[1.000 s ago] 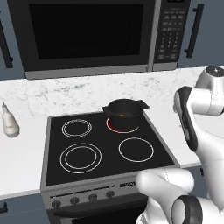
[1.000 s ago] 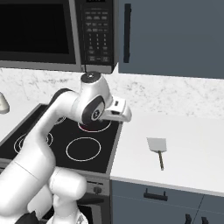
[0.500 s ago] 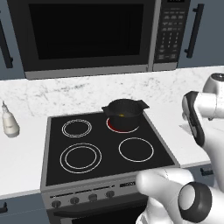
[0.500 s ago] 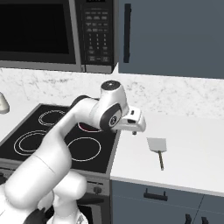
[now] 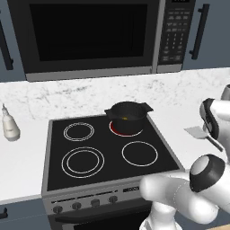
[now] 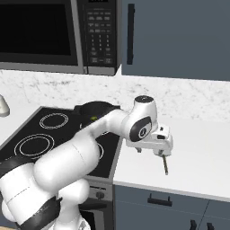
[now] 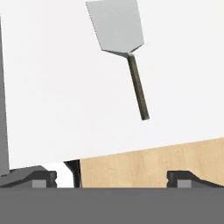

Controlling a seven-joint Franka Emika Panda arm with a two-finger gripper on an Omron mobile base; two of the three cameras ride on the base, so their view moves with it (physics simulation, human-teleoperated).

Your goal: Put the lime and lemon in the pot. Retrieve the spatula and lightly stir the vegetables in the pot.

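Fruit looked already in the pot (image 5: 127, 116). The hand (image 6: 152, 150) hung wide open and empty above the spatula (image 7: 119, 36), which lay flat on the counter (image 6: 197, 152). Next it needed to drop and pinch the handle.

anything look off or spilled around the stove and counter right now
Nothing stands out. The pot sits upright on the lit back burner with something yellow inside, the spatula lies flat on the white counter, and no spill shows.
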